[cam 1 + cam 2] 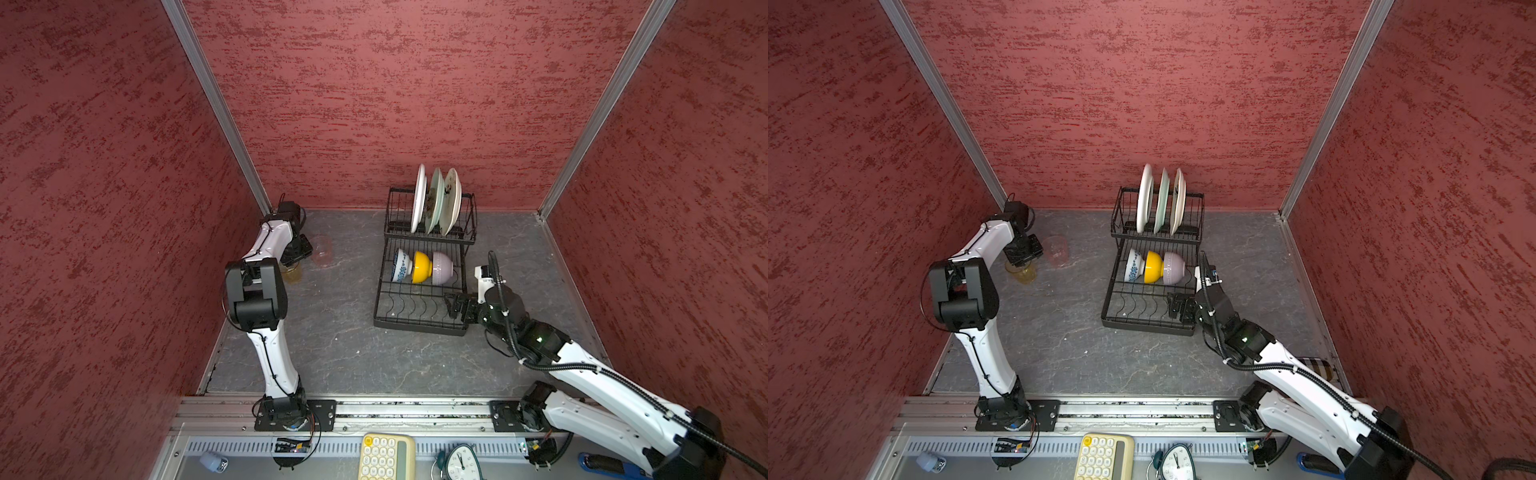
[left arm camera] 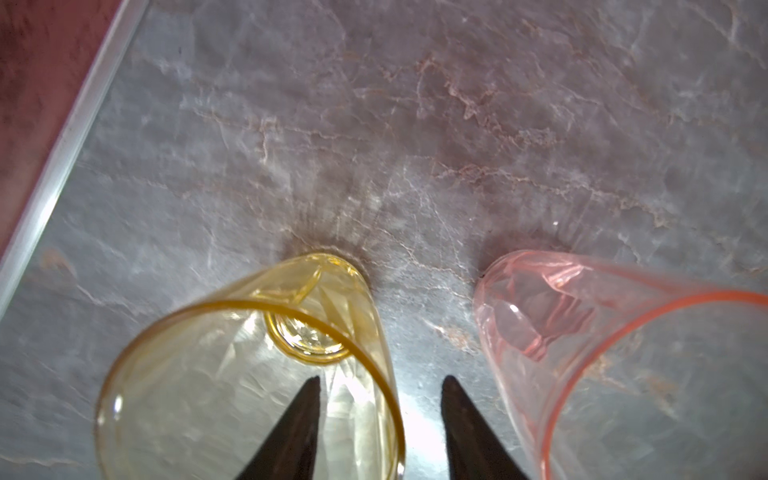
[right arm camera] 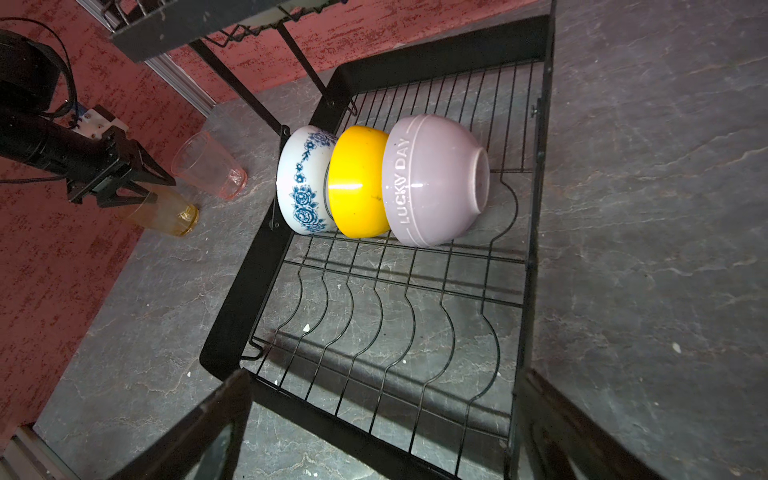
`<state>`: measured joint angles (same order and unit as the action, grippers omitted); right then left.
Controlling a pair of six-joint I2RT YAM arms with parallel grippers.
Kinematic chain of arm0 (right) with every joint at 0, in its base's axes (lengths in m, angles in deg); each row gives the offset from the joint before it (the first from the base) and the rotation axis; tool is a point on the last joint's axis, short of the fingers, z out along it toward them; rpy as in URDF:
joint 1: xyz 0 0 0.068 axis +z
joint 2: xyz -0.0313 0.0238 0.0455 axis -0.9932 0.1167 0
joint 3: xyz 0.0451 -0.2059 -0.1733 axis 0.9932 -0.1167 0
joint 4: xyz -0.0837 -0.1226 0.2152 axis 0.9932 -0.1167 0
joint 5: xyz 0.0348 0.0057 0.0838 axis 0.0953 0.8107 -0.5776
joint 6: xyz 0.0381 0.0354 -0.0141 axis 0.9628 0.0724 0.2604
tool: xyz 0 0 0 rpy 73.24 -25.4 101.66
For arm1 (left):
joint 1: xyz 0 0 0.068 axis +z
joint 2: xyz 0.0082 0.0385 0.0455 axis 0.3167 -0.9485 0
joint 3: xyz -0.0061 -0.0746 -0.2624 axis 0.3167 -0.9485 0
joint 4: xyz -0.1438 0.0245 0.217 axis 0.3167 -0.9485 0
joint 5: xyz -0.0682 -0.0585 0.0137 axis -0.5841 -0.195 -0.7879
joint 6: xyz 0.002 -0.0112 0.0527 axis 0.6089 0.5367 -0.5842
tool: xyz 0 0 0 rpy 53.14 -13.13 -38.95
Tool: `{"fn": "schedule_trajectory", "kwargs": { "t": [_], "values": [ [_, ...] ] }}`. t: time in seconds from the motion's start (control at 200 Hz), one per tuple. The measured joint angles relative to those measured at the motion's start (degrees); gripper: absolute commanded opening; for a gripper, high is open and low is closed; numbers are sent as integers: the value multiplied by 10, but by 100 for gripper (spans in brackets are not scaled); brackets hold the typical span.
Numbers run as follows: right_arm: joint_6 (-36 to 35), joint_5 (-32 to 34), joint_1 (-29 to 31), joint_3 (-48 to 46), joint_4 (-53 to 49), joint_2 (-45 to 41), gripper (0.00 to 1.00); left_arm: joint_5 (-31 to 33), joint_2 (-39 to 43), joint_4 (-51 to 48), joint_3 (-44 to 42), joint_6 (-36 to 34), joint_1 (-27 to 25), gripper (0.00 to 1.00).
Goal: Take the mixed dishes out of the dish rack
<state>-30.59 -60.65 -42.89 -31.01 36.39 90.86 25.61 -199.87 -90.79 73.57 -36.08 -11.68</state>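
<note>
Three round plates [image 1: 436,199] and three small bowls [image 3: 357,187] sit in the black wire dish rack [image 3: 224,316]. The amber glass tumbler [image 2: 208,374] and pink glass tumbler [image 2: 582,332] stand on the grey table [image 1: 332,332]. My left gripper [image 2: 381,378] has its jaws spread over the amber rim, and my right gripper [image 1: 451,307] is spread wide at the rack's corner

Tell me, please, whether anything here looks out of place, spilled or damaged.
Nothing looks spilled or broken. The left gripper straddles the rim of the amber tumbler, one finger inside, and the dish rack sits slightly skewed to the back wall.
</note>
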Motion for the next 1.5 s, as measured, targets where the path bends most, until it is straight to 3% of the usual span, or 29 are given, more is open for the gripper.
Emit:
{"fn": "schedule_trajectory", "kwargs": {
  "t": [0.24,0.466,0.922,1.172,1.503],
  "values": [
    [5,0,0,-3,0,-3,99,-6,22,1,-7,-1,-1,74],
    [11,-1,0,-14,0,-6,99,-5,101,20,-43,-3,-12,100],
    [15,-2,0,-20,5,-2,99,-20,292,93,-190,17,-67,99],
    [28,-4,0,-20,4,11,99,-40,435,142,-291,42,-141,100],
    [65,-4,0,-25,4,14,99,-68,537,171,-369,82,-256,99]
  ]
}}
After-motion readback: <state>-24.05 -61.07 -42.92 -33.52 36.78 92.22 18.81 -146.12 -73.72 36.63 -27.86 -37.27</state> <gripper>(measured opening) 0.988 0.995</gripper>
